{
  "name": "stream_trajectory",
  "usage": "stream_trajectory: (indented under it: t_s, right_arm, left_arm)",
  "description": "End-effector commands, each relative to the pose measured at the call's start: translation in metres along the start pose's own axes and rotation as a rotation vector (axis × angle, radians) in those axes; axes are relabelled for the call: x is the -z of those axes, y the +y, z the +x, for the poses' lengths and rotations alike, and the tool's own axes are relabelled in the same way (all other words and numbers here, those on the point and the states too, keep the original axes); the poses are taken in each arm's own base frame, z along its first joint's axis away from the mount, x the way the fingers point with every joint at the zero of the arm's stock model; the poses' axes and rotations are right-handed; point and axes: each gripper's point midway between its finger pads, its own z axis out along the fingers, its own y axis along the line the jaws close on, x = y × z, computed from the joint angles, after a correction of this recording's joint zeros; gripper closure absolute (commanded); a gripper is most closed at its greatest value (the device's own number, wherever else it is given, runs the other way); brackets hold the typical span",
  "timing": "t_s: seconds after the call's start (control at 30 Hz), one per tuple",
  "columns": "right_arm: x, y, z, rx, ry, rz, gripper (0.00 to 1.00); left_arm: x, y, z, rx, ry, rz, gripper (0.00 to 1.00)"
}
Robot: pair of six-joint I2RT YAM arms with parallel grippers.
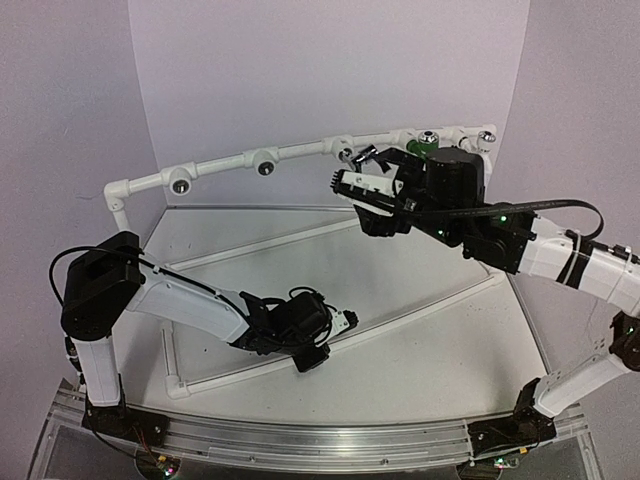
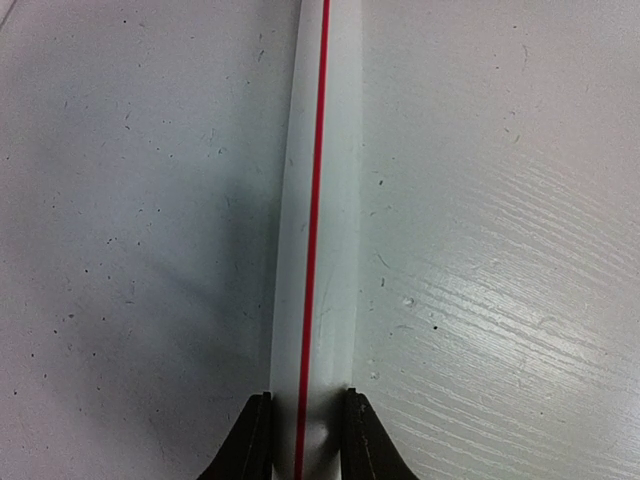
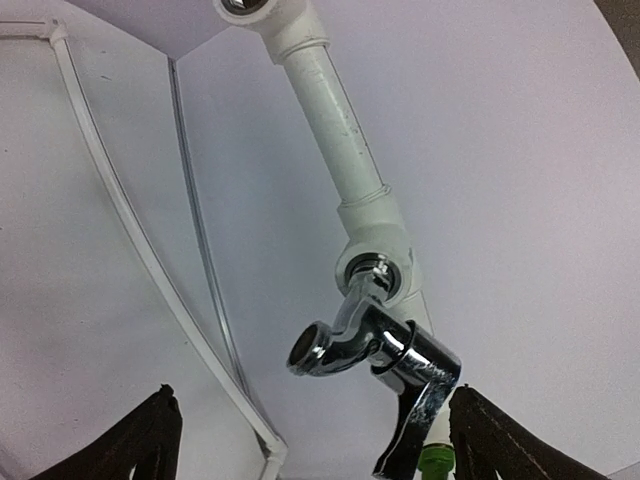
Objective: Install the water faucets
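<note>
At the back of the table (image 1: pixel 400 330), on the white pipe frame (image 1: pixel 230 163), the right gripper (image 3: pixel 312 425) is spread wide around a silver faucet (image 3: pixel 385 350).
Lower left, the left gripper (image 2: pixel 305 445) pinches a red-striped white pipe (image 2: pixel 318 200) lying flat. Upper right, the silver faucet sits in a socket (image 3: pixel 375 268), clear of the fingers (image 3: pixel 140 440) on both sides, with a green pipe fitting (image 1: pixel 424 146) just beside it.
</note>
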Motion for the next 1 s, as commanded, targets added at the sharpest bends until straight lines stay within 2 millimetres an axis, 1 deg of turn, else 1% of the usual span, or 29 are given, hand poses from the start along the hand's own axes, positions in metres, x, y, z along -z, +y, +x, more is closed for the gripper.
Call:
stream_trajectory:
  t_s: [0.0, 0.1, 0.2, 0.33, 0.37, 0.43, 0.53, 0.57, 0.7, 0.77, 0.83, 0.9, 0.93, 0.97]
  right_arm:
    - [-0.001, -0.062, -0.012, 0.125, 0.036, 0.241, 0.07]
    - [-0.009, -0.067, -0.012, 0.209, 0.074, 0.321, 0.07]
    - [-0.02, -0.065, -0.012, 0.296, 0.113, 0.346, 0.09]
    - [-0.03, -0.067, -0.013, 0.346, 0.148, 0.368, 0.14]
    - [-0.032, -0.07, -0.014, 0.342, 0.155, 0.377, 0.17]
    - [-0.035, -0.076, -0.015, 0.329, 0.177, 0.394, 0.23]
    - [-0.04, -0.081, -0.008, 0.318, 0.244, 0.407, 0.35]
    - [-0.042, -0.079, -0.005, 0.316, 0.265, 0.404, 0.4]
    - [-0.047, -0.071, 0.006, 0.258, 0.329, 0.4, 0.64]
    - [-0.05, -0.064, 0.013, 0.216, 0.359, 0.39, 0.72]
    - [-0.052, -0.057, 0.019, 0.151, 0.378, 0.38, 0.83]
    - [-0.052, -0.054, 0.022, 0.042, 0.38, 0.385, 0.94]
    - [-0.052, -0.055, 0.022, -0.025, 0.373, 0.387, 0.98]
    - [-0.052, -0.053, 0.023, -0.096, 0.365, 0.382, 0.99]
  left_arm:
    - [-0.013, -0.043, 0.074, -0.029, 0.245, 0.158, 1.0]
    - [-0.013, -0.043, 0.073, -0.031, 0.245, 0.159, 1.0]
    - [-0.013, -0.043, 0.074, -0.031, 0.247, 0.159, 1.0]
    - [-0.013, -0.043, 0.074, -0.031, 0.247, 0.159, 1.0]
    - [-0.013, -0.043, 0.074, -0.032, 0.248, 0.159, 1.0]
    - [-0.013, -0.043, 0.073, -0.032, 0.247, 0.159, 1.0]
    - [-0.013, -0.043, 0.074, -0.032, 0.249, 0.157, 1.0]
    - [-0.013, -0.043, 0.074, -0.032, 0.25, 0.158, 1.0]
    - [-0.013, -0.043, 0.074, -0.032, 0.249, 0.159, 1.0]
    - [-0.013, -0.043, 0.074, -0.032, 0.25, 0.159, 1.0]
    - [-0.013, -0.043, 0.074, -0.031, 0.251, 0.16, 1.0]
    - [-0.013, -0.043, 0.075, -0.032, 0.254, 0.161, 1.0]
    - [-0.013, -0.043, 0.075, -0.033, 0.254, 0.162, 1.0]
    - [-0.013, -0.044, 0.075, -0.033, 0.252, 0.163, 1.0]
